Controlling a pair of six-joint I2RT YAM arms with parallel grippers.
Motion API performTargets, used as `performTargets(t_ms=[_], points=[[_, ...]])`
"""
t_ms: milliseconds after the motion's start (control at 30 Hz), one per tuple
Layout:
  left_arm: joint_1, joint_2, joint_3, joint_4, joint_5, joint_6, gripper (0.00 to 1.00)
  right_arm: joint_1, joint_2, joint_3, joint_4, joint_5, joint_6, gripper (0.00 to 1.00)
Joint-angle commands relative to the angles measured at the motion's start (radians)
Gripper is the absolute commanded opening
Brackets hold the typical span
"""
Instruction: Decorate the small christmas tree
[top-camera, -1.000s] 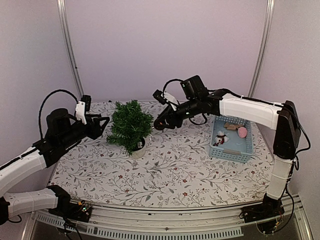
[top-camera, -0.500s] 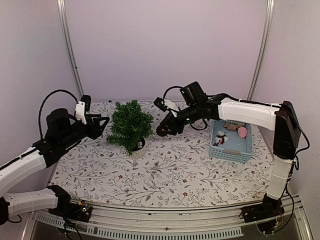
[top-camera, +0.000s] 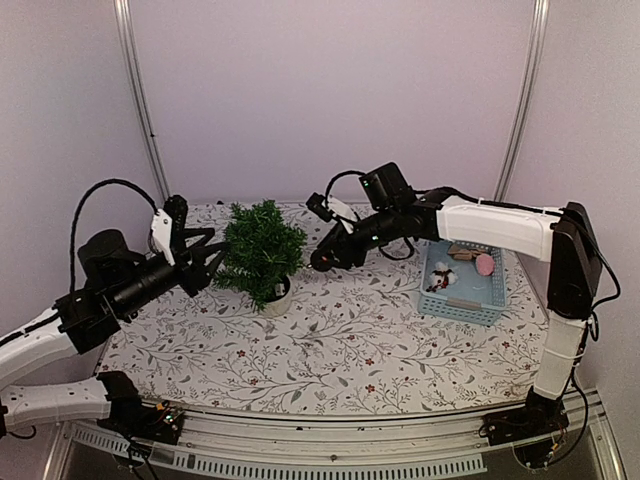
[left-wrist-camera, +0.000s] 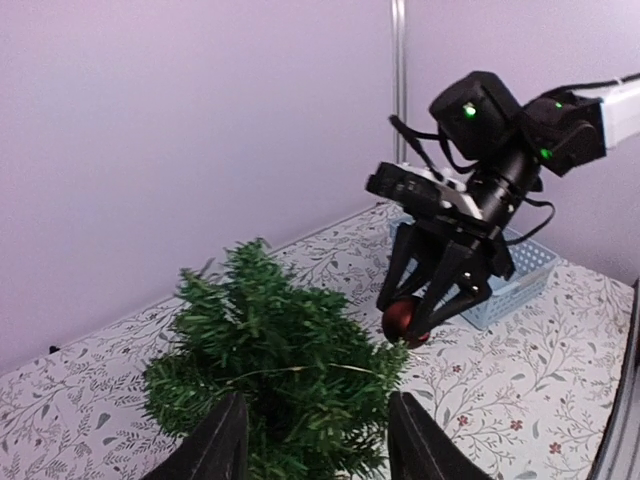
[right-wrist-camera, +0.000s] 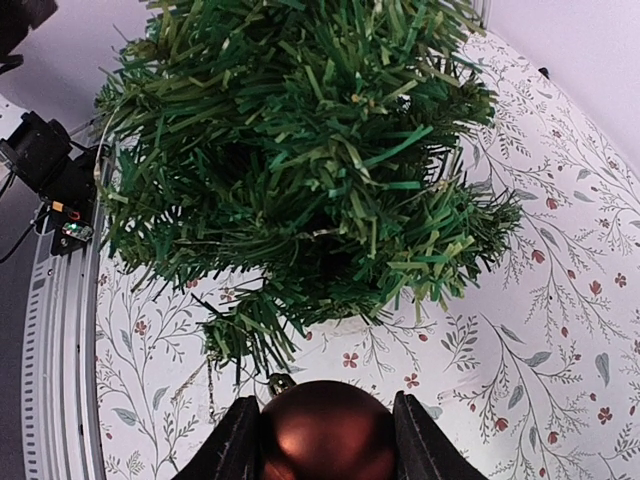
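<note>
Left arm's pulled back since 0.5 s ago; left gripper (top-camera: 210, 256) about half open, just beside the small christmas tree (top-camera: 262, 250) on table (top-camera: 350, 340). Right arm stretched leftward, right gripper (top-camera: 322, 258) pinching dark red bauble (left-wrist-camera: 403, 318) near tree's other side.

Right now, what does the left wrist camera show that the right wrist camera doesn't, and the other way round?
Only the left wrist view shows the whole right gripper from outside and the blue basket behind it. Only the right wrist view shows the tree's white pot and the rail at the table edge. Both show the small christmas tree and the dark red ball held between the right gripper's fingers.
</note>
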Motion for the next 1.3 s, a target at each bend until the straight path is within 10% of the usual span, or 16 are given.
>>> performTargets(t_ms=[0,233,1267], points=[[-0.194,0.044,-0.010,0.029,-0.143,0.146,0.48,0.009,-0.047,-0.003,0.025,-0.020,0.004,0.23],[-0.384,0.274,-0.014,0.188,-0.255,0.172,0.42,0.015,-0.051,-0.011,0.029,-0.031,0.004,0.23],[-0.430,0.721,0.032,0.512,-0.537,-0.037,0.20,0.017,-0.066,-0.038,0.044,-0.039,-0.012,0.23]])
